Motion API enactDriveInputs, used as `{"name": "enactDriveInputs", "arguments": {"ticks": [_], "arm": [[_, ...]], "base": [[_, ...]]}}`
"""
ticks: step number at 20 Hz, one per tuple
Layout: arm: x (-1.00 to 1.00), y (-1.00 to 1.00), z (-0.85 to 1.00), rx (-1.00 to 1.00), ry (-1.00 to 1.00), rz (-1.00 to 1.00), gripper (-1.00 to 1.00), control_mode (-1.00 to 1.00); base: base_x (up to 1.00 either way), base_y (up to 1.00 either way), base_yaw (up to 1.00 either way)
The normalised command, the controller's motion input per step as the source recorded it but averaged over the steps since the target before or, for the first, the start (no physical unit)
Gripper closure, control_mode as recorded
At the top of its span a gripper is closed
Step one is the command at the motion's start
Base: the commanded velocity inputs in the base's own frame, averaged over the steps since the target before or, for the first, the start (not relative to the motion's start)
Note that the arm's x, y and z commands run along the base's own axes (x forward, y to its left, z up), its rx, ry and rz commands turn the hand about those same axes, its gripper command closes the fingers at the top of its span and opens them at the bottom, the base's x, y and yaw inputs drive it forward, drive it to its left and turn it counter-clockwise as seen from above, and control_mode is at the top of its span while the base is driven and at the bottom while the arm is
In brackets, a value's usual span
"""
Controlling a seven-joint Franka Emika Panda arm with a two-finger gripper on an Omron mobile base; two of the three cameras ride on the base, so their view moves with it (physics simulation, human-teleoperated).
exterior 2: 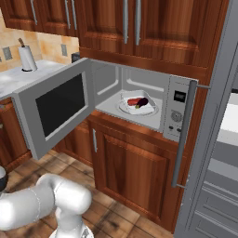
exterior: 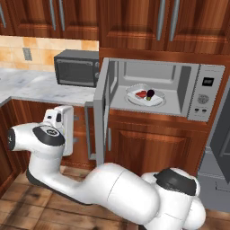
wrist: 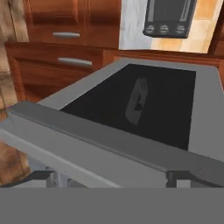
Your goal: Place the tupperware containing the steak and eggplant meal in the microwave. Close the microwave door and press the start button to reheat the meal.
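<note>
The gripper (wrist: 111,177) has its two dark tips far apart and holds nothing. Right in front of the tips is the long grey edge of the microwave door (wrist: 131,113), with its big dark window just past that edge. The door is a wide silver-grey panel, swung wide open to the side of the microwave (exterior: 204,92). Farther off, past the door, sits a smaller dark oven (wrist: 168,17) with three round knobs; no words on it can be read. Inside the open microwave, well away from the gripper, rests the tupperware (exterior: 134,91), a flat pale grey tray with round corners and a raised rim, lying on a round plate on the floor of the microwave. In the tray lie the steak (exterior: 141,95), a lumpy bright red chunk, and the eggplant (exterior: 151,93), a small dark purple piece, touching side by side. The microwave's side panel has a small black screen, but any writing is too small to read.
</note>
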Motion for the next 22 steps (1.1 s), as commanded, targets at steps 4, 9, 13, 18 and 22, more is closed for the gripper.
{"name": "enactDriveInputs", "arguments": {"ticks": [4, 9, 13, 18, 22], "arm": [[0.57, 0.20, -0.24, -0.04, -0.01, -0.14, -1.00, -1.00], [0.61, 0.12, -0.08, 0.00, -0.01, -0.17, -1.00, -1.00], [0.58, 0.04, -0.08, 0.00, 0.00, -0.18, -1.00, -1.00], [0.31, -0.28, -0.20, 0.00, 0.00, -0.23, -1.00, -1.00], [0.18, -0.73, -0.27, 0.00, 0.00, -0.24, -1.00, -1.00]], "base": [[0.00, 0.00, 0.00], [0.00, 0.00, 0.00], [0.00, 0.00, 0.00], [0.00, 0.00, 0.00], [0.00, 0.00, 0.00]]}}
